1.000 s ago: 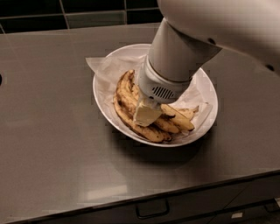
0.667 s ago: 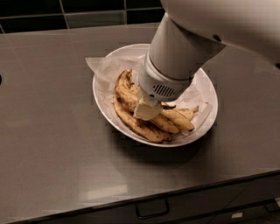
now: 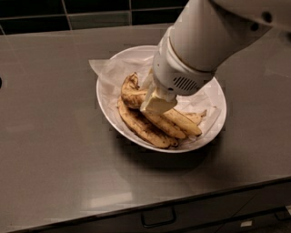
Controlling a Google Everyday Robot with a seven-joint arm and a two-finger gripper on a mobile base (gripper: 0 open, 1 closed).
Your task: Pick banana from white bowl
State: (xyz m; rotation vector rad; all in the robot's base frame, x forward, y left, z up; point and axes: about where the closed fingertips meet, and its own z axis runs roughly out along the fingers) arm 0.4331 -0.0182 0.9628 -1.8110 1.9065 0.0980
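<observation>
The white bowl stands in the middle of the grey counter, lined with crumpled white paper. The banana, thick, curved and brown-blotched, lies at the bowl's upper left. Two slimmer spotted bananas lie beside it toward the front. My gripper comes down from the upper right. Its pale tip sits right over the right end of the thick banana and hides that end. The white arm covers the back right of the bowl.
The grey counter stretches to the left and in front of the bowl. A black tiled wall runs along the back. Below the counter's front edge is a drawer with a dark handle.
My gripper has shifted a little up and back over the bowl, so more of the slim front bananas shows. The thick banana has shifted up with my gripper; the other bananas and the bowl have not moved.
</observation>
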